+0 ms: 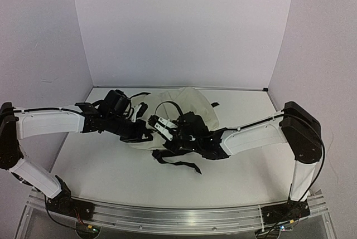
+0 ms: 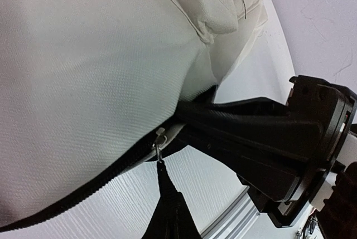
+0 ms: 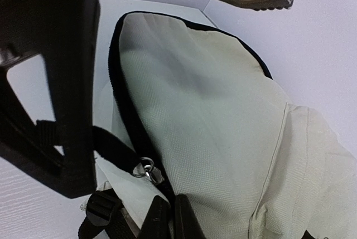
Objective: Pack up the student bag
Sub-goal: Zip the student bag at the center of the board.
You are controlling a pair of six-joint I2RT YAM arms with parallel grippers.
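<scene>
My left gripper (image 2: 169, 222) is clamped on the black tab (image 2: 165, 180) that hangs from the zip pull (image 2: 160, 140). In my left wrist view the tab runs straight from the small metal ring into my fingers. Just right of that pull, my right gripper (image 3: 170, 219) has its fingers drawn together at the bag's edge. They look pinched on the black zip trim (image 3: 124, 102) beside the ring, though the pinch itself sits at the bottom edge of the view and I can't see it fully. Both tips meet at almost one spot.

The bag (image 1: 195, 104) lies on the table (image 1: 111, 166), about mid-table, between my two arms. From my hold, its cream body spreads away and to the right, so my right arm lies alongside it and my left reaches in from the bare side. The trim curves off from the pull around the panel's rim, and left of the pull the zip looks open.

My guess is that closing the zip comes next. The right would anchor the edge while the left draws the tab along the trim. It should follow that curve, because a straight pull would likely just lift the fabric.
</scene>
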